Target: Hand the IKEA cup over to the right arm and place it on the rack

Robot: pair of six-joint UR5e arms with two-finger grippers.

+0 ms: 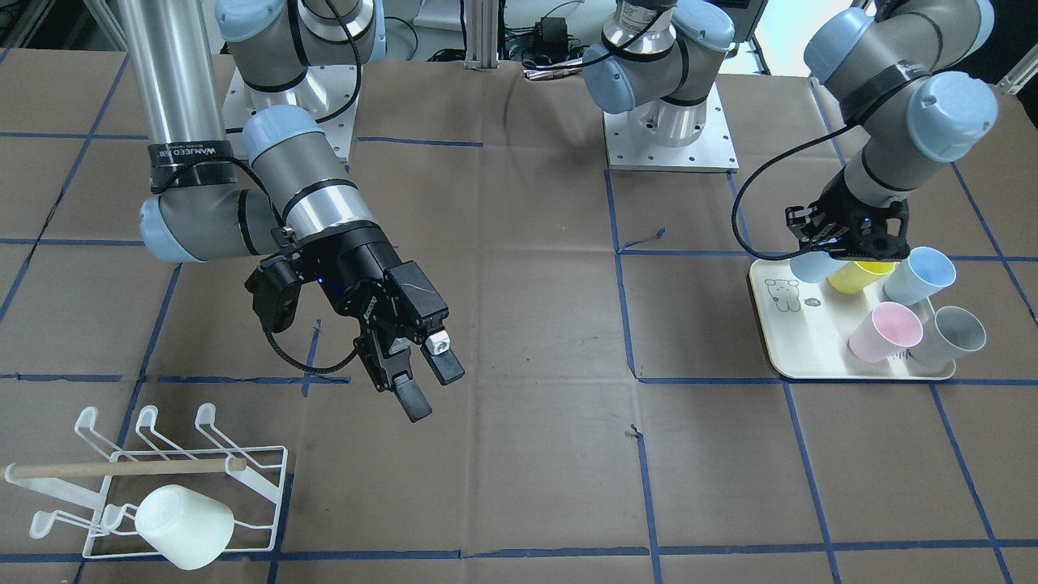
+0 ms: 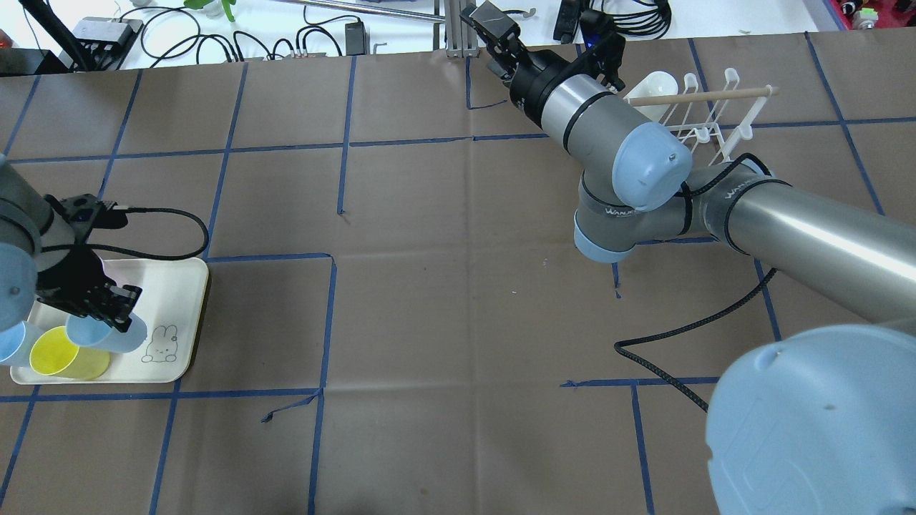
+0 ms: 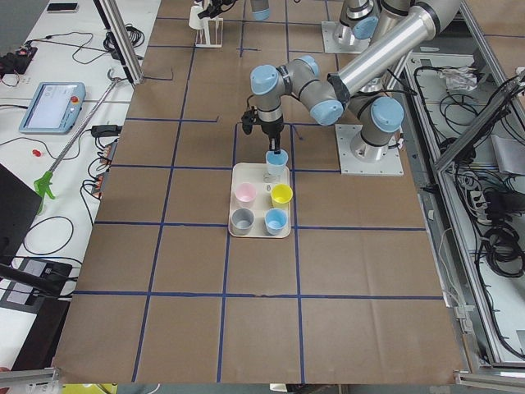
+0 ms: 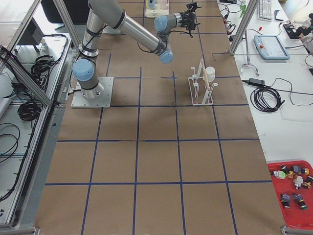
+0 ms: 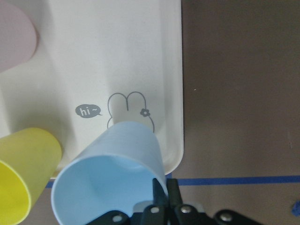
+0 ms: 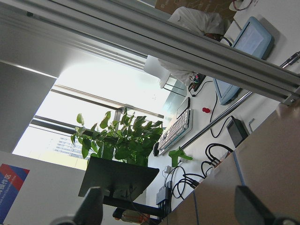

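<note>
My left gripper (image 1: 843, 253) is over the back corner of the cream tray (image 1: 811, 345), shut on the rim of a light blue cup (image 1: 813, 266). The left wrist view shows that cup (image 5: 112, 173) tilted, its rim pinched between the fingers (image 5: 159, 187). My right gripper (image 1: 431, 387), with short chunky fingers, hangs open and empty above the table, away from the tray. The right wrist view looks out at the room, with both fingers spread wide. The white wire rack (image 1: 243, 478) with a wooden dowel stands near the table edge by the right arm and holds a white cup (image 1: 185, 526).
On the tray stand a yellow cup (image 1: 858, 277), another light blue cup (image 1: 920, 276), a pink cup (image 1: 885, 331) and a grey cup (image 1: 949, 334). The brown table (image 1: 527, 324) carries blue tape lines. A black cable (image 2: 687, 336) hangs from the right arm above the table.
</note>
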